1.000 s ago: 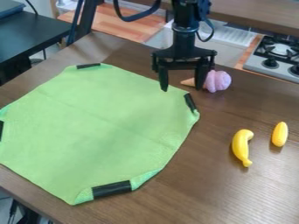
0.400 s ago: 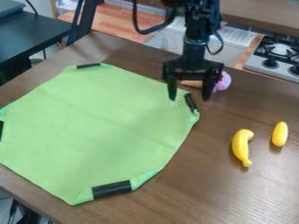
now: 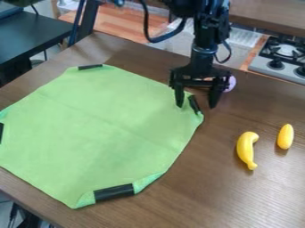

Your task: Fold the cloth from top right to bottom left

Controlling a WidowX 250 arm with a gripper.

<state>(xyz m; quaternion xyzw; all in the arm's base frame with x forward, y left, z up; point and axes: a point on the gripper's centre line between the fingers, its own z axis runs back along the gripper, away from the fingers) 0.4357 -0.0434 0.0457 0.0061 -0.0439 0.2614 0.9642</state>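
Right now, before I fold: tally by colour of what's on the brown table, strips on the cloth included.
Green: 1 (cloth)
Black: 4 (strips along the cloth's edge)
Yellow: 2 (banana, small oblong piece)
Pink: 1 (rounded thing, partly behind the hand)
Total: 8

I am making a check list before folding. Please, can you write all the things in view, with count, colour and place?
Cloth: 1, green, spread on table
Strips: 4, black, at cloth's corners
Banana: 1, yellow, right of cloth
Oblong toy: 1, yellow, right of banana
Round toy: 1, light purple, partly behind gripper
Table: 1, brown, under cloth
Side table: 1, dark, upper left
Post: 1, black, upper left
Counter: 1, wooden brown, behind table
Stove: 1, grey and black, upper right
Arm: 1, black, top
Gripper: 1, black, open, at cloth's right corner
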